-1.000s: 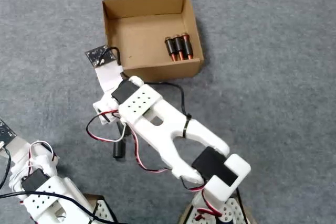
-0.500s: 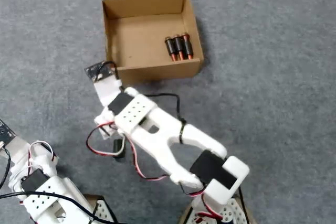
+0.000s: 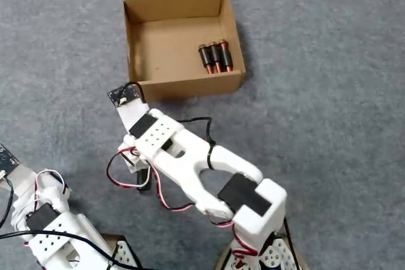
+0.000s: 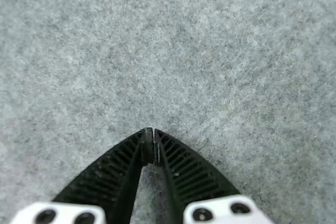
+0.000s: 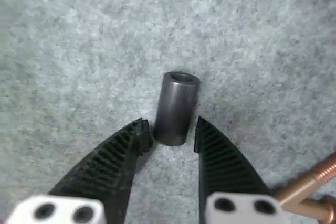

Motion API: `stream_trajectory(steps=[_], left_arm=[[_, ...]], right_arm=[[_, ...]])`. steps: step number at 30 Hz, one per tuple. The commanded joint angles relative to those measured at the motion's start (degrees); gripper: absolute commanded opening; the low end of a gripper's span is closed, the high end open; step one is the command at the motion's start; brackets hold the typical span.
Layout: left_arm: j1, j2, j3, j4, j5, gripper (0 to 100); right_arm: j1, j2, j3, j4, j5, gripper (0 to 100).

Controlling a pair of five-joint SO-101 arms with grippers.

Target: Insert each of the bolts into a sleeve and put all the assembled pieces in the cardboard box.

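Note:
A dark grey sleeve lies on the grey carpet, its near end between the tips of my open right gripper, whose fingers flank it without closing on it. A copper bolt lies just beside that gripper. In the high view the right arm covers this spot, with a bit of the sleeve peeking out beneath it. Three assembled pieces lie side by side in the cardboard box. My left gripper is shut on nothing above bare carpet.
The left arm sits at the near left corner of the table. The box stands at the far side, just beyond the right arm's wrist. Open carpet spreads to the right of the box and arm.
The right arm has drawn back from the box toward the near edge, bringing its wrist over the sleeve, which it now covers more in the high view. The left arm has not moved.

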Motion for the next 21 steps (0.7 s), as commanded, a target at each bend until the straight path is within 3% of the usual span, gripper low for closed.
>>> stream_trajectory(steps=[1,21], left_arm=[[-0.6,-0.5,0.2,-0.6,-0.2,2],[-0.6,-0.5,0.2,-0.6,-0.2,2]], right_arm=[[1.3,0.8,-1.1,-1.1,-0.6,14.9],[2.5,10.9,-10.9,-1.8,-0.8,13.7]])
